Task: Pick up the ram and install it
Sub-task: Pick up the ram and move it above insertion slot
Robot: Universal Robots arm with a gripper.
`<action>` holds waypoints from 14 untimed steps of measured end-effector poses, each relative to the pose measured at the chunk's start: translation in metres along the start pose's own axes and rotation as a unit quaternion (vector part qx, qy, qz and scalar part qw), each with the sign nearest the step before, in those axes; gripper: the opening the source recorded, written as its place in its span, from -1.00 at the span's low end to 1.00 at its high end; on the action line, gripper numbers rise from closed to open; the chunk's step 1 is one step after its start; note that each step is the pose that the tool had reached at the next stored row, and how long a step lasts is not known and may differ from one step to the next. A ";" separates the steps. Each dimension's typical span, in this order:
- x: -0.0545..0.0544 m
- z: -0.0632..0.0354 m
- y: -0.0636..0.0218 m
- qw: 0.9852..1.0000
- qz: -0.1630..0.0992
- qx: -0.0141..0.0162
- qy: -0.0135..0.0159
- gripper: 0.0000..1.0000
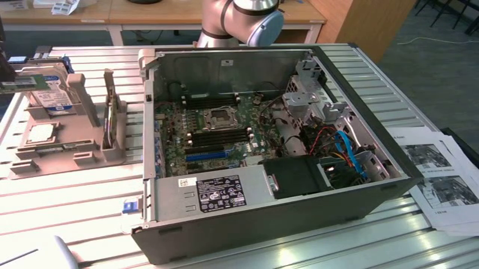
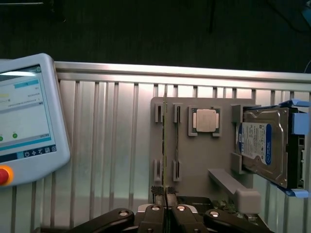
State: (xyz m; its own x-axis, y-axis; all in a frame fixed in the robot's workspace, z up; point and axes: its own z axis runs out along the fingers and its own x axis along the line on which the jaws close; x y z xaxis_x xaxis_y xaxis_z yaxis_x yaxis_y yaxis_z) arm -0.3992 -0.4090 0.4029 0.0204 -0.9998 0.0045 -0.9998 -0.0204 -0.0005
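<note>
The ram (image 2: 165, 145) is held upright in the gripper above the grey holder (image 2: 194, 165), so the wrist view meets only its thin top edge. On the holder lie a processor chip (image 2: 205, 120) and, further out, a hard drive (image 2: 262, 145).

The stick is probably very light and stiff, but thin and easy to damage. It is best to pinch it across the two flat faces near the middle of the upper edge, away from the contacts.

The gripper (image 2: 165, 206) hangs well above the holder. Its jaws are closed on the ram.

The wrist view also gives a teach pendant (image 2: 29, 121) lying on the ribbed tabletop (image 2: 112, 145). The exterior view adds the open computer case (image 1: 247, 224) near the holder, with the motherboard (image 1: 172, 129) and its dark memory slots (image 1: 217, 136), and part of the arm (image 1: 239, 17) behind.
</note>
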 end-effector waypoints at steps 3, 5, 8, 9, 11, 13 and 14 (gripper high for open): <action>0.000 -0.0028 0.0000 1.000 0.000 0.000 0.000 -0.77; 0.000 -0.0031 0.0000 1.000 0.000 0.000 0.000 -0.77; 0.000 -0.0032 0.0000 1.000 0.000 0.000 0.000 -0.77; 0.000 -0.0031 0.0000 1.000 0.000 0.000 0.000 -0.77; 0.000 -0.0039 0.0000 1.000 0.000 0.000 0.000 -0.77; 0.000 -0.0051 0.0000 1.000 0.000 0.000 0.000 -0.77; 0.000 -0.0056 0.0000 1.000 0.000 0.000 0.000 -0.77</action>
State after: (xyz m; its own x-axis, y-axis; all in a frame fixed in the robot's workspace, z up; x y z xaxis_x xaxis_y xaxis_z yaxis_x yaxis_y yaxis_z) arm -0.3992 -0.4090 0.4085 0.0205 -0.9998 0.0049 -0.9998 -0.0205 -0.0004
